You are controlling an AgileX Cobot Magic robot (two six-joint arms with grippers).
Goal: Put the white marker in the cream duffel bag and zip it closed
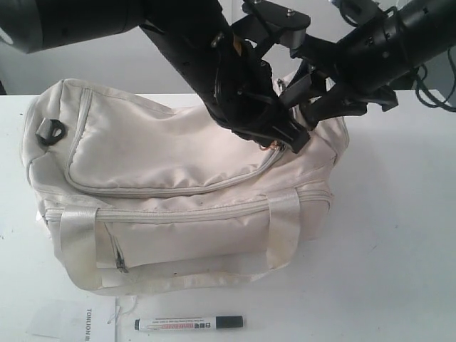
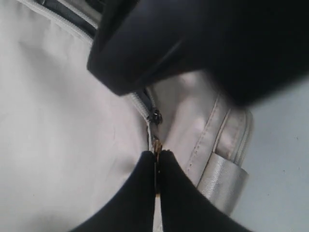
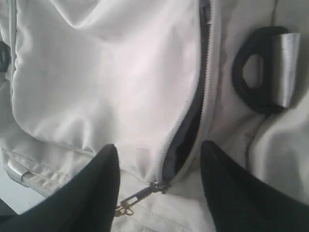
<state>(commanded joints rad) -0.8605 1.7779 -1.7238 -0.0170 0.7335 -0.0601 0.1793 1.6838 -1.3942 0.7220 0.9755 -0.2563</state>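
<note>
Exterior view: white marker (image 1: pixel 189 323) lower centre, outside cream duffel bag (image 1: pixel 185 235). Unzipping step, I judge: left gripper (image 2: pixel 158 157) pinching zip pull (image 2: pixel 155 136); right gripper (image 3: pixel 159 145) spread, empty. Next: drag pull along zip.

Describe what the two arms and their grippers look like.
The left arm and right arm are glossy black with rounded tubular links. The left gripper and right gripper have black tapering fingers. Thin dark cables hang beside the right arm.
</note>
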